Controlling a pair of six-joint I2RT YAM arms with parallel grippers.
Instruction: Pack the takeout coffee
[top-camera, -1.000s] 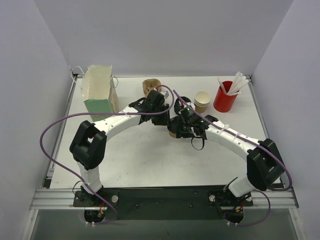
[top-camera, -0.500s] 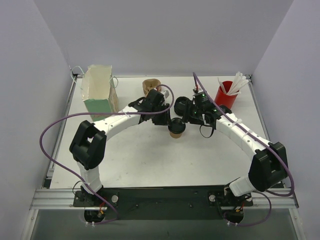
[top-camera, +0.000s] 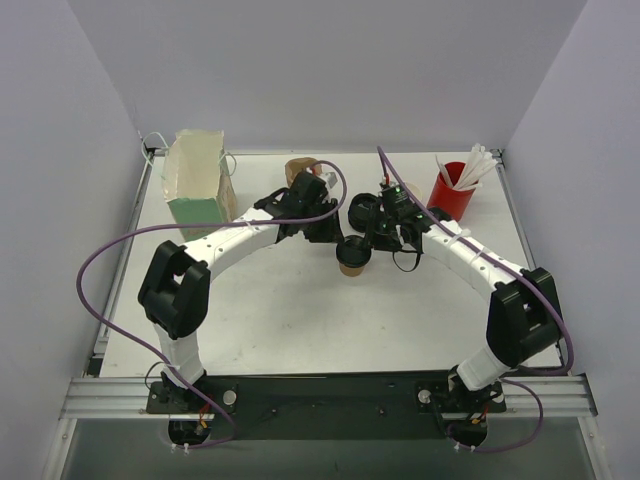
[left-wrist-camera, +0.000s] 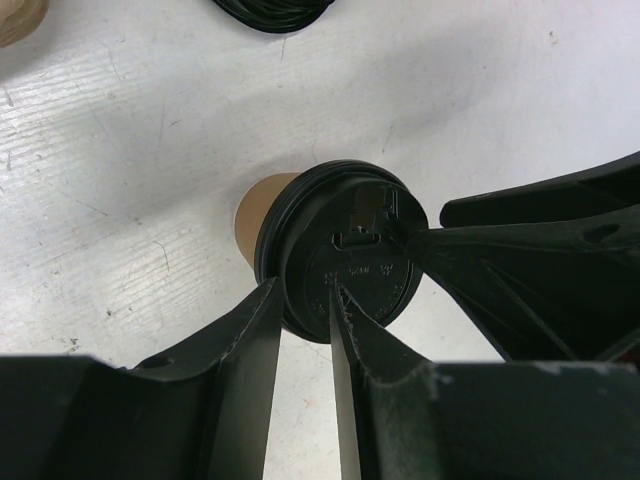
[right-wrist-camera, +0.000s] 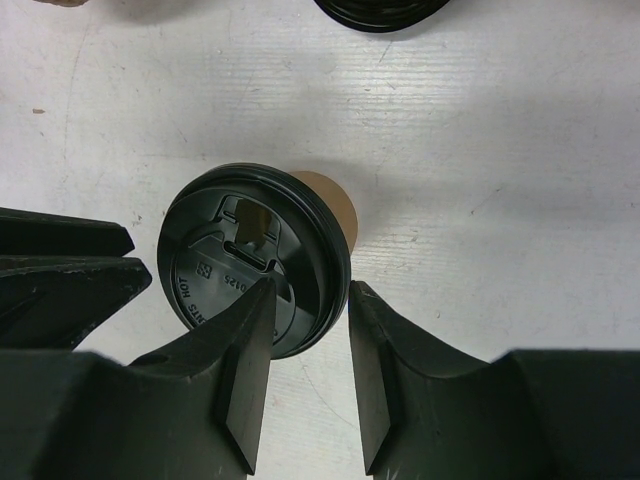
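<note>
R gripper (right-wrist-camera: 310, 288) has stayed at the takeout coffee (top-camera: 352, 256) at bench (top-camera: 260, 320) centre. Its jaws are narrowing astride the lid (right-wrist-camera: 230, 250) rim. L gripper (left-wrist-camera: 303, 290) (narrow too) sits at the cup's 10 o'clock. Prob. seating the lid; bagging not yet begun.

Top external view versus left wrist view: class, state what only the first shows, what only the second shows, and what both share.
Only top external: the green bag, the red cup of white sticks and both whole arms. Only left wrist: the sip opening and embossed print on the lid, and how the right pincer straddles its rim. Both: the takeout coffee on the white table, the right pincer reaching it from the opposite side.
</note>
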